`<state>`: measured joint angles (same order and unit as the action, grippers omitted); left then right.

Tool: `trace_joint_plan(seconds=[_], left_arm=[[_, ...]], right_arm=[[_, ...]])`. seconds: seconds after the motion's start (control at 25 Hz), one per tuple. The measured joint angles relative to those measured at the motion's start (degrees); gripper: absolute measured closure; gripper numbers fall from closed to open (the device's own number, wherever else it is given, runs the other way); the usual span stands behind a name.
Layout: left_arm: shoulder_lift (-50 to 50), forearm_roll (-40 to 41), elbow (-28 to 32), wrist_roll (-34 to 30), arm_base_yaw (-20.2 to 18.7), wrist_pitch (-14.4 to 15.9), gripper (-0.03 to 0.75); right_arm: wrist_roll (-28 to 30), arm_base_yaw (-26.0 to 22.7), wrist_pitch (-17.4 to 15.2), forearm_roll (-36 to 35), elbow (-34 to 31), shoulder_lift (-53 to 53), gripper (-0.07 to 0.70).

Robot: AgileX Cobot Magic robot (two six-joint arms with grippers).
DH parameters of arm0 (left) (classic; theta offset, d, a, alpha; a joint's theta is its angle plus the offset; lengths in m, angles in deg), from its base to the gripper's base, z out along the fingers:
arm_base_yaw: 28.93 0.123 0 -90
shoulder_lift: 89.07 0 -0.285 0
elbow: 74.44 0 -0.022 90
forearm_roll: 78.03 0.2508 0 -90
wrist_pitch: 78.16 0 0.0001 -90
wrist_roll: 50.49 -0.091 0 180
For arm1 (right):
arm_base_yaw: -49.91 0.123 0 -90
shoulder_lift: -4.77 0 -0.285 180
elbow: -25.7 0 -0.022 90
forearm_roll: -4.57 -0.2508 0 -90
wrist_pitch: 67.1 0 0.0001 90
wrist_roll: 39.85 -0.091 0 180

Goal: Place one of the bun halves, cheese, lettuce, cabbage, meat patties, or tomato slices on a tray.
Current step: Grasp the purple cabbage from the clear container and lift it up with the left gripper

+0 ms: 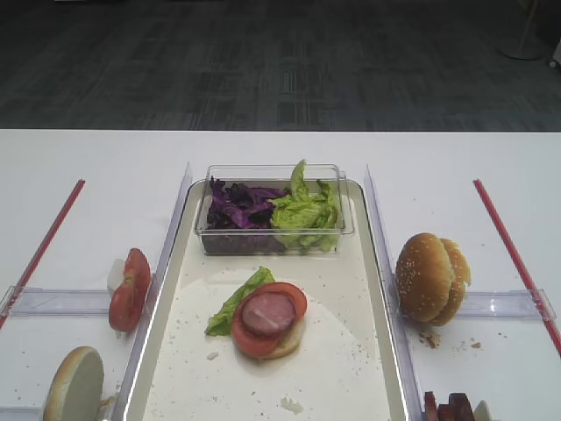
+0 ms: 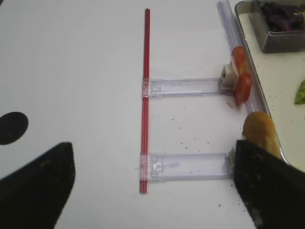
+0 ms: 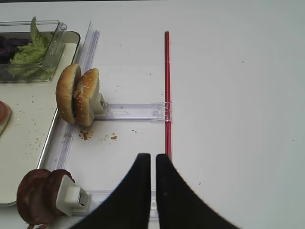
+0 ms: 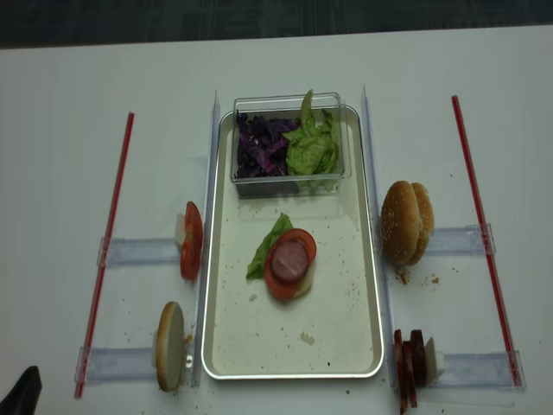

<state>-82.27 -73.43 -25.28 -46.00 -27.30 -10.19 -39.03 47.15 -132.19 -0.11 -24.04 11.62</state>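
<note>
The silvery tray (image 4: 207,328) lies in the middle. On it a bun half (image 1: 285,344) carries a lettuce leaf (image 1: 232,307), a tomato slice (image 1: 294,295) and a meat patty (image 1: 268,313). A clear tub (image 1: 346,230) at the tray's far end holds purple cabbage (image 1: 241,206) and lettuce (image 1: 307,210). My left gripper (image 2: 153,148) hangs open over the table left of the tray, with nothing in it. My right gripper (image 3: 152,157) is shut and empty over the table right of the tray. No cheese is in view.
Clear holders beside the tray carry tomato slices (image 4: 190,240) and a bun half (image 4: 168,357) on the left, and two bun halves (image 4: 402,222) and meat patties (image 4: 410,363) on the right. Red strips (image 4: 108,242) (image 4: 479,225) run along both outer sides.
</note>
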Motion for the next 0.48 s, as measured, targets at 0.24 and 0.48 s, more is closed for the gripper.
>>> trace_joint_plan(seconds=[0.24,0.48], left_arm=[[0.0,0.0,0.0,0.0,0.0,0.0,0.097],[0.0,0.0,0.0,0.0,0.0,0.0,0.097]], right_arm=[[0.0,0.0,0.0,0.0,0.0,0.0,0.563],[0.0,0.0,0.0,0.0,0.0,0.0,0.563]])
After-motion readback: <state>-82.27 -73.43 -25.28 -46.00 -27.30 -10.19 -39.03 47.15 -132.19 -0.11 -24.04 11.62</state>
